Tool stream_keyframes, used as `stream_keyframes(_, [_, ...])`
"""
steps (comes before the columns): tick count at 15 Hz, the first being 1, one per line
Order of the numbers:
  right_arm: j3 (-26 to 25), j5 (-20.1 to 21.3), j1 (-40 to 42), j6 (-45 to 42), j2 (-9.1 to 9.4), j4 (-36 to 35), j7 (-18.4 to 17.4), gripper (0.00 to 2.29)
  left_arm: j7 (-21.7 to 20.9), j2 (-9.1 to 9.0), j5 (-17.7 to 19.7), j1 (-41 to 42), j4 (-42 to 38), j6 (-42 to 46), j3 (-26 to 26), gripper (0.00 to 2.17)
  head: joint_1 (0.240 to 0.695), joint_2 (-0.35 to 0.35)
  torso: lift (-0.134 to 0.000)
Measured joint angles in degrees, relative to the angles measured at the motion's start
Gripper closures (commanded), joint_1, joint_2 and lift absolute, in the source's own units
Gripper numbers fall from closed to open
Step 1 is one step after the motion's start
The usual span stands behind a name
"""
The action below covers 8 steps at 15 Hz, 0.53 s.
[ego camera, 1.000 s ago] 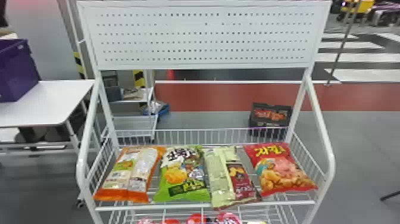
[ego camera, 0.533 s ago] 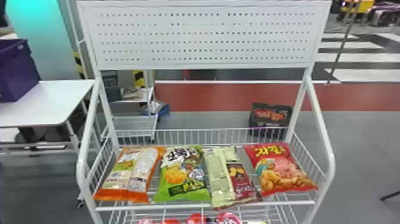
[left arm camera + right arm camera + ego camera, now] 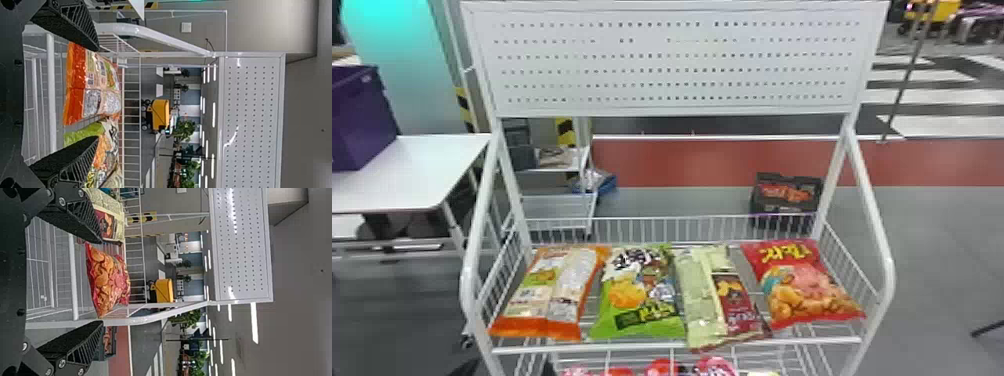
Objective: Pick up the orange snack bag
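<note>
Since the earlier frames, left gripper (image 3: pixel 507 370) has come up to the head view's bottom edge, fingertips just inside it; the bags lie as before.

Orange snack bag (image 3: pixel 532 300): flat in the wire basket (image 3: pixel 662 225), ahead of the left fingers; in the left wrist view it shows in the gap between them. Small printing on its pale label patches.

Green snack bag (image 3: pixel 604 325): beside it, on the inner finger's side; dark lettering at its far end, a printed block near the front. Next, pale green packet (image 3: pixel 697 310) beside maroon packet (image 3: pixel 739 310), both printed. Red snack bag (image 3: pixel 802 295): yellow lettering; ahead of right gripper (image 3: pixel 102 282), seen between its fingers.

Front rail (image 3: pixel 632 346) crosses at the orange bag's near end, seen through the left finger gap. Perforated panel (image 3: pixel 677 60) stands above and beyond; purple bin (image 3: pixel 359 117) on white table (image 3: pixel 417 170), well out past the left outer finger.

Both pairs of fingers spread wide, pointing toward the rack, gaps empty of any grip.
</note>
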State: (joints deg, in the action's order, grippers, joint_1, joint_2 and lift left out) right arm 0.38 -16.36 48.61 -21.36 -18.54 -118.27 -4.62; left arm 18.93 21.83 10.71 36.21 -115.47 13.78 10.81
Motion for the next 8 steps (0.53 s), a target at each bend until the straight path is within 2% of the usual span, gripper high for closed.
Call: stream_keyframes(8, [0.89, 0.36, -0.27, 0.05, 0.00, 0.34, 0.03, 0.17, -0.14, -3.87, 1.50, -19.99, 9.10, -19.23, 5.63, 0.09, 0.499, 0.000, 0.000])
